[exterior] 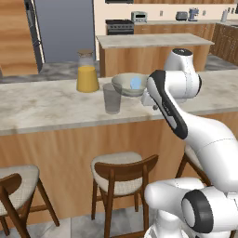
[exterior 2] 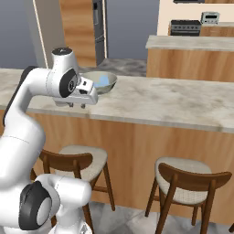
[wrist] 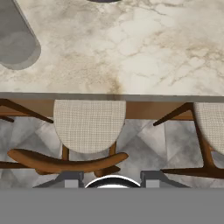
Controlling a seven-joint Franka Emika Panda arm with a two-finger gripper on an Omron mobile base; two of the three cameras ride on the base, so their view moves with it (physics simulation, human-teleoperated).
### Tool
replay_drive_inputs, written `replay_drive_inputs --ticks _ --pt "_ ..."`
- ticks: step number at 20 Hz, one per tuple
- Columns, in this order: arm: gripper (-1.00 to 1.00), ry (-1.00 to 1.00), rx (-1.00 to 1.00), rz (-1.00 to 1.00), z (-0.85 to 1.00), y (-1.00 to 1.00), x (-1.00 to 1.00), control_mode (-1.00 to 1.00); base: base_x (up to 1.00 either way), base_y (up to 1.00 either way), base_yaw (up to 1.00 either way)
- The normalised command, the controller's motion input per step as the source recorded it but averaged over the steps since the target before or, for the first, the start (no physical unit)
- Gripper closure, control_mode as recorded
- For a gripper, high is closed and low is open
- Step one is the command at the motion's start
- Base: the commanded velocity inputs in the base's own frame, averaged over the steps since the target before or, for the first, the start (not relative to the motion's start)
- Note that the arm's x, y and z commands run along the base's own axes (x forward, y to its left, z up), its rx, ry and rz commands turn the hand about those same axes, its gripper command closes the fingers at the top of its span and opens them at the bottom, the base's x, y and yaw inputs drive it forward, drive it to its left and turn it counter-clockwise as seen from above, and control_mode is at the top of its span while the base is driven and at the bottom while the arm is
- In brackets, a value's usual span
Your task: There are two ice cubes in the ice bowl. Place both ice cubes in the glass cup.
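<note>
The ice bowl stands on the marble counter, and one light-blue ice cube shows inside it. Just in front and to its left is the glass cup, upright. In the right base view the ice bowl sits behind the hand with a blue patch of ice in it. My gripper hangs over the counter's front edge, in front of the bowl and to the right of the cup, pointing down. Its fingers stand apart with nothing between them. The cup appears at the hand view's upper left.
A lidded jar of orange juice stands left of the bowl. Wooden stools line the front of the counter. A kitchen island and a fridge lie beyond.
</note>
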Motion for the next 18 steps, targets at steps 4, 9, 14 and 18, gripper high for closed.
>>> replay_drive_inputs --ticks 4,9,14,18 --pt "-1.0 -0.01 0.0 0.0 0.0 -0.01 -0.22 -1.0 0.0 0.0 0.0" --pt "-1.0 0.0 0.0 0.0 0.0 0.0 -0.03 -1.0 0.0 0.0 0.0" --pt "-1.0 0.0 0.0 0.0 0.0 -0.13 -0.16 -1.0 0.0 0.0 0.0" --pt "-1.0 0.0 0.0 0.0 0.0 -0.17 0.0 1.0 0.0 -0.69 0.0"
